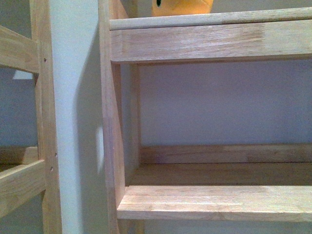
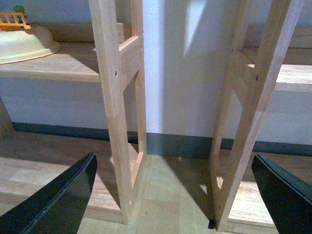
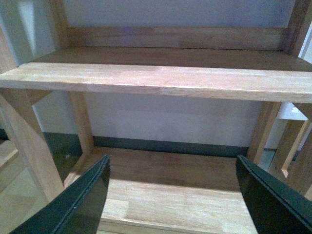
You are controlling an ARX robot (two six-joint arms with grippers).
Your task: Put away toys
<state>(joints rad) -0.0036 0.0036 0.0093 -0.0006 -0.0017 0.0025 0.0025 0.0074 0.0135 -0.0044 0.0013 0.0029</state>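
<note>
From the front view we face a pale wooden shelving unit (image 1: 209, 44), and the soft orange-yellow plush toy (image 1: 182, 7) sits on its upper board at the top of the frame — only its lower edge and one dark mark show. The lower shelf board (image 1: 214, 201) below carries nothing that we can see. A second wooden frame (image 1: 41, 122) stands to the left, with white wall between the two. Neither arm appears here.

In the left wrist view our left gripper (image 2: 178, 195) has its dark fingers spread wide with nothing between them. It looks at the gap between two wooden uprights (image 2: 114, 112), and a cream-coloured shallow bowl (image 2: 24, 44) rests on a shelf off to one side, with a small orange fence-like piece (image 2: 13, 19) on top of it.

In the right wrist view our right gripper (image 3: 173, 192) is likewise spread wide and empty, facing a bare shelf board (image 3: 156, 80) with another below.

We judge the toy already stowed, so the step in hand is backing away. We should draw both arms straight back, fingers apart — clear of the uprights and the board edges — so nothing jolts the shelf and tips the plush off.
</note>
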